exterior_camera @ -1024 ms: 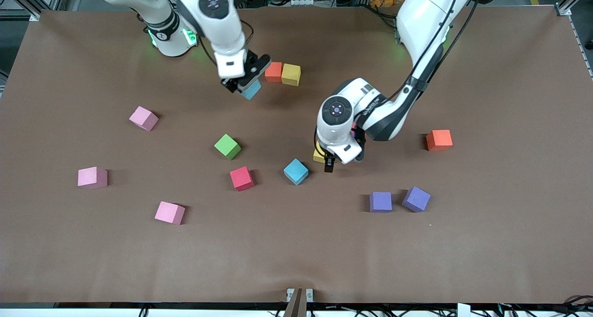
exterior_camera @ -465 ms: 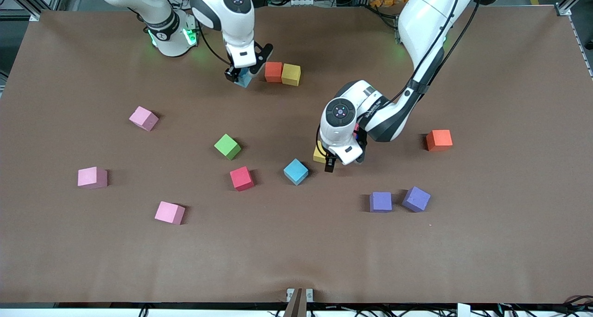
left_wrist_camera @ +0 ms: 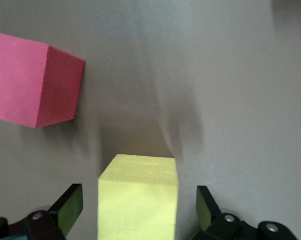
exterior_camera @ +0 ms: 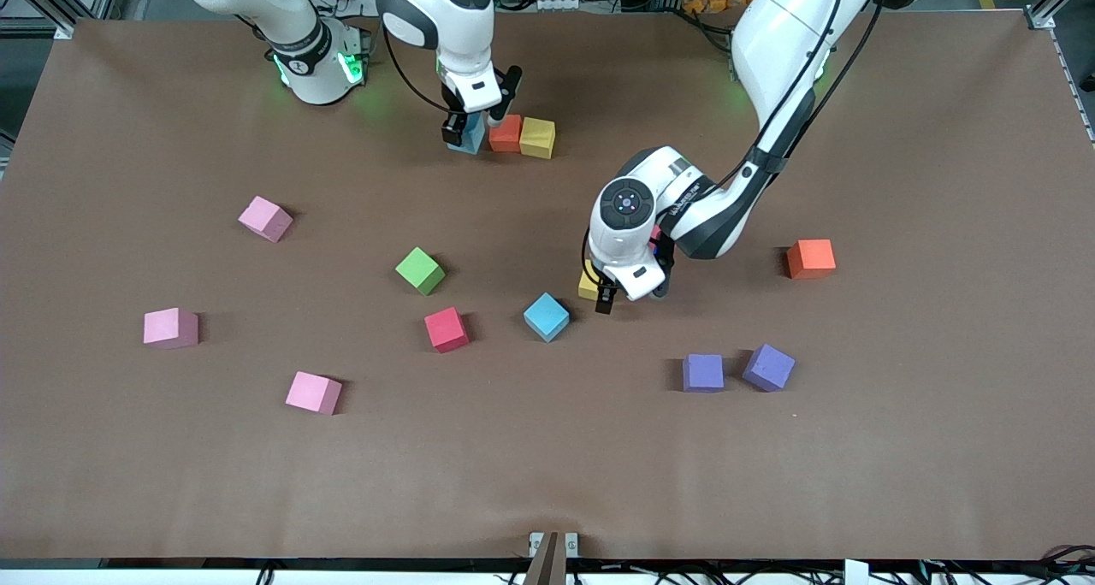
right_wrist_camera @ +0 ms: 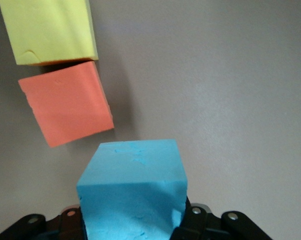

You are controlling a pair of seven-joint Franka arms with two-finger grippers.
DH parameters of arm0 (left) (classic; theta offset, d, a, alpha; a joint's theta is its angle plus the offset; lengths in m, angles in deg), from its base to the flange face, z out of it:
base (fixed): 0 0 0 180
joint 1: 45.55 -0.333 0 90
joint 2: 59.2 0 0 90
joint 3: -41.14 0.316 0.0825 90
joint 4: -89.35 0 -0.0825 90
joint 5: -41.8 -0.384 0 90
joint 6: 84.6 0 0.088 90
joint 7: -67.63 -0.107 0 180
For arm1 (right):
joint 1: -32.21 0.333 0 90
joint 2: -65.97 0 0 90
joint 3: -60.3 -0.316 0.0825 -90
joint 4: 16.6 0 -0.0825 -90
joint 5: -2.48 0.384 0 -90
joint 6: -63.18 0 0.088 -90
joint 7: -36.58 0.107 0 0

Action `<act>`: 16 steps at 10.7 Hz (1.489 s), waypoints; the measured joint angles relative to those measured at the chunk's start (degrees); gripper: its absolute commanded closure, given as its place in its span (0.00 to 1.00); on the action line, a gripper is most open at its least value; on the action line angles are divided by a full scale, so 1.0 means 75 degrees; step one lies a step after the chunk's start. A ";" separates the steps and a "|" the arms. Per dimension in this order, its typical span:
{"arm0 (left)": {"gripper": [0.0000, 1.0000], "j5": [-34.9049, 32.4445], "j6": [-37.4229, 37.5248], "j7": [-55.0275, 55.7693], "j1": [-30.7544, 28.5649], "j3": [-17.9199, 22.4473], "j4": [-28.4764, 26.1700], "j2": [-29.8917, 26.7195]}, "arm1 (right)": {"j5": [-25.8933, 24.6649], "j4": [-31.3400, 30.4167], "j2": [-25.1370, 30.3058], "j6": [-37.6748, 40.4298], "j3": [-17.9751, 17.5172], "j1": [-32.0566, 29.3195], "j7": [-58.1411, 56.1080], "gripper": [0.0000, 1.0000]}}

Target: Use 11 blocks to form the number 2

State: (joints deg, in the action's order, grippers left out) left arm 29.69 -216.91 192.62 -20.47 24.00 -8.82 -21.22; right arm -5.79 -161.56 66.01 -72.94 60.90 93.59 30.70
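Note:
My right gripper (exterior_camera: 468, 132) is shut on a light blue block (exterior_camera: 470, 138) (right_wrist_camera: 133, 190). It holds the block low over the table, close beside an orange block (exterior_camera: 506, 132) (right_wrist_camera: 65, 102) that touches a yellow block (exterior_camera: 537, 137) (right_wrist_camera: 48, 30). My left gripper (exterior_camera: 601, 292) (left_wrist_camera: 136, 210) is open, its fingers on either side of a second yellow block (exterior_camera: 588, 286) (left_wrist_camera: 138, 197) without touching it. A red block (left_wrist_camera: 33, 80) lies near that one. No number 2 is in view.
Loose blocks lie across the table: three pink (exterior_camera: 265, 218) (exterior_camera: 170, 327) (exterior_camera: 313, 392), a green (exterior_camera: 420, 270), a red (exterior_camera: 446, 328), a light blue (exterior_camera: 546, 316), two purple (exterior_camera: 703, 372) (exterior_camera: 768, 367), and an orange-red (exterior_camera: 810, 258) toward the left arm's end.
My right gripper has carried the light blue block over to the orange block and turned upright there. My left gripper has barely shifted over the yellow block.

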 measured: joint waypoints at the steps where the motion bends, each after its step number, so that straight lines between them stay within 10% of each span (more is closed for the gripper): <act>1: 0.00 0.0000 -0.0061 0.0000 0.0043 0.0000 -0.0109 0.0001 | -0.0033 -0.0048 -0.0093 -0.0207 0.0000 0.0024 -0.0016 0.65; 7: 0.10 0.0000 -0.0158 -0.0005 0.0084 -0.0075 -0.0319 0.0001 | -0.0111 -0.0211 -0.0145 -0.0438 0.0000 0.0104 -0.0036 0.65; 10: 0.98 0.0000 -0.0190 -0.0005 0.0080 -0.0075 -0.0324 0.0001 | -0.0113 -0.0242 -0.0144 -0.0425 0.0000 0.0161 -0.0047 0.65; 16: 1.00 0.0000 -0.0200 0.0400 0.0070 -0.0147 -0.0355 -0.0036 | -0.0114 -0.0348 -0.0093 -0.0384 0.0019 0.0406 -0.0045 0.65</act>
State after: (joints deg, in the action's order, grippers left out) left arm 29.69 -218.41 195.62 -19.94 22.90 -11.49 -21.49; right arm -6.64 -164.17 65.31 -75.83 61.05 96.64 30.36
